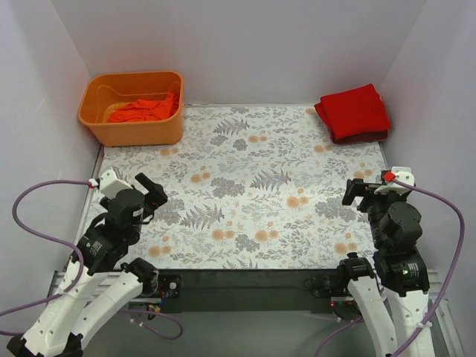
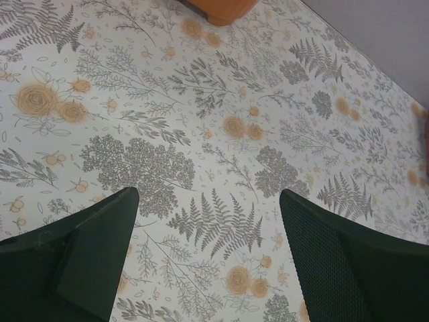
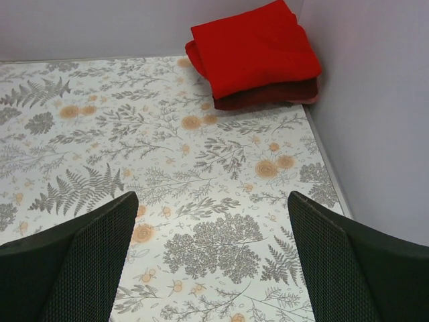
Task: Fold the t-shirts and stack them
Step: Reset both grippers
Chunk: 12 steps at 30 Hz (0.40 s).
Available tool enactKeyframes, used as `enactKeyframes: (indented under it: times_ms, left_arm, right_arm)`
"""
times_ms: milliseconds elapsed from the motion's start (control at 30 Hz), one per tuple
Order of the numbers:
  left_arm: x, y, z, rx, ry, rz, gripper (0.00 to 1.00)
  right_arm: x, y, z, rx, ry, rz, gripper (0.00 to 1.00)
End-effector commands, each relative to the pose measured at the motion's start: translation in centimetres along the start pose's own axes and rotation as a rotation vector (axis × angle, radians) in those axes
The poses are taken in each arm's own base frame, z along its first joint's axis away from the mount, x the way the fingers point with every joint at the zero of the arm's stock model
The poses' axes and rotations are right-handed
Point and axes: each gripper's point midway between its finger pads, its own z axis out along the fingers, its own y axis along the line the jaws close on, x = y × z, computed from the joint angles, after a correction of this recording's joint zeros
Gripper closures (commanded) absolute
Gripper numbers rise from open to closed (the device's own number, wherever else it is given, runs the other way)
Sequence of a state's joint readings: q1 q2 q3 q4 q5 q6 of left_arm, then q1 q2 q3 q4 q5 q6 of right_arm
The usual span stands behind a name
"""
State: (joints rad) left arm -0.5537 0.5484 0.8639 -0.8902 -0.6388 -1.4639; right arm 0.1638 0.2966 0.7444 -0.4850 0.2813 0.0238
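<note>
Folded t-shirts form a stack at the far right corner, a bright red one on top and a dark maroon one beneath. An orange-red t-shirt lies crumpled inside the orange tub at the far left. My left gripper hovers open over the near left of the floral cloth, its jaws wide with only the cloth between them. My right gripper is open at the near right, nothing between its fingers.
The floral tablecloth covers the table, with white walls close on the left, back and right. A corner of the orange tub shows at the top of the left wrist view. Purple cables loop beside both arm bases.
</note>
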Motion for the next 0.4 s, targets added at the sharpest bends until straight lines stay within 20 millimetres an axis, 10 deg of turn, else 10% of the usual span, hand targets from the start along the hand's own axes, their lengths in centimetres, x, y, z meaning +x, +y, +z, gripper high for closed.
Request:
enactKeyframes:
  times_ms: [0,367]
  left_arm:
    - [-0.5,1.1,0.4,-0.031,-0.073,-0.024,0.14]
    - [1.1,1.7,1.6,-0.063,-0.052,0.010,0.14]
  right_arm:
    - [-1.0,0.9,0.6,-0.040,-0.068,0.030,0.01]
    - [0.0,1.5,1.0,-0.070,-0.063,0.020,0.01]
